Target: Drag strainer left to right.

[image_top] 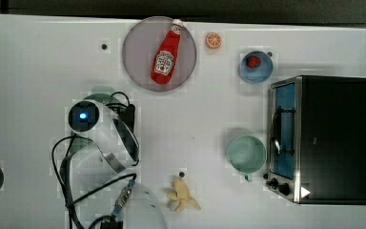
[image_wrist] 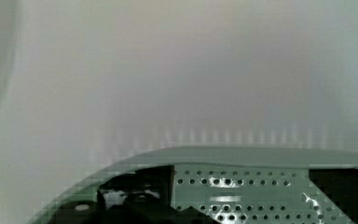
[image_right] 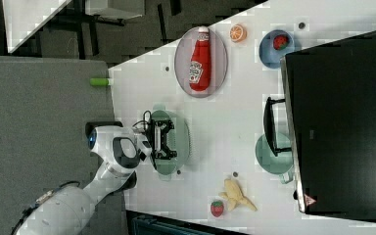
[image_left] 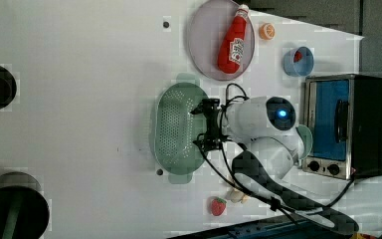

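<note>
The strainer (image_left: 174, 130) is a pale mint-green oval colander with a dotted inside, lying on the white table (image_left: 79, 99). In the top view the arm's wrist (image_top: 84, 116) covers most of it, leaving a rim tab (image_top: 102, 90) showing. My gripper (image_left: 200, 127) hangs low over the strainer's rim on the left view's right side, open, with its black fingers spread wide. The right view shows the gripper (image_right: 166, 140) over the strainer (image_right: 180, 142). In the wrist view the perforated wall (image_wrist: 242, 186) lies between the two dark fingers (image_wrist: 130, 196).
A teal cup (image_top: 246, 153) stands beside the toaster oven (image_top: 324, 138). A grey plate (image_top: 138, 57) holds a ketchup bottle (image_top: 166, 55). An orange slice (image_top: 213, 40), a blue bowl (image_top: 262, 71) holding a strawberry, a banana (image_top: 182, 195) and another strawberry (image_left: 218, 205) lie around.
</note>
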Controlling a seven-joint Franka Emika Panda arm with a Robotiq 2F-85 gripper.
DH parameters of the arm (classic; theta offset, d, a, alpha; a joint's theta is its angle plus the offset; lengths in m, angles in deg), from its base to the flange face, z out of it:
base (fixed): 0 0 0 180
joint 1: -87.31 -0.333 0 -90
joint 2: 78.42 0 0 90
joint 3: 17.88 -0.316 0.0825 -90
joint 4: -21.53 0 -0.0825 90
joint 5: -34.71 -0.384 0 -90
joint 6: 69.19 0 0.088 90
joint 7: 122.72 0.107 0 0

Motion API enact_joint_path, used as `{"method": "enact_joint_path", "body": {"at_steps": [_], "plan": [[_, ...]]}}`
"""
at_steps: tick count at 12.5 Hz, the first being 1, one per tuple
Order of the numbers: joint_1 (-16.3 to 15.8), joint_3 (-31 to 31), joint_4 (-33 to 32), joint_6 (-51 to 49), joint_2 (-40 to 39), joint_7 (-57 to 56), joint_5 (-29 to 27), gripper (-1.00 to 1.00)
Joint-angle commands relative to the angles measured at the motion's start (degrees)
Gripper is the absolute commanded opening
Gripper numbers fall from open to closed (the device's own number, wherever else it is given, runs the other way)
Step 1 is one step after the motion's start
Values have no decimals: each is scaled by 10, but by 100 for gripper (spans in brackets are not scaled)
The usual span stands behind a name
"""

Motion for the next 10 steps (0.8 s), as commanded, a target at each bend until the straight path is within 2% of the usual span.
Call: {"method": "enact_joint_path", "body": {"at_steps": [1, 10], "plan": [[21, 1, -8, 4, 11, -22, 11, 100], [47, 54, -51, 6, 43, -112, 11, 100]]}}
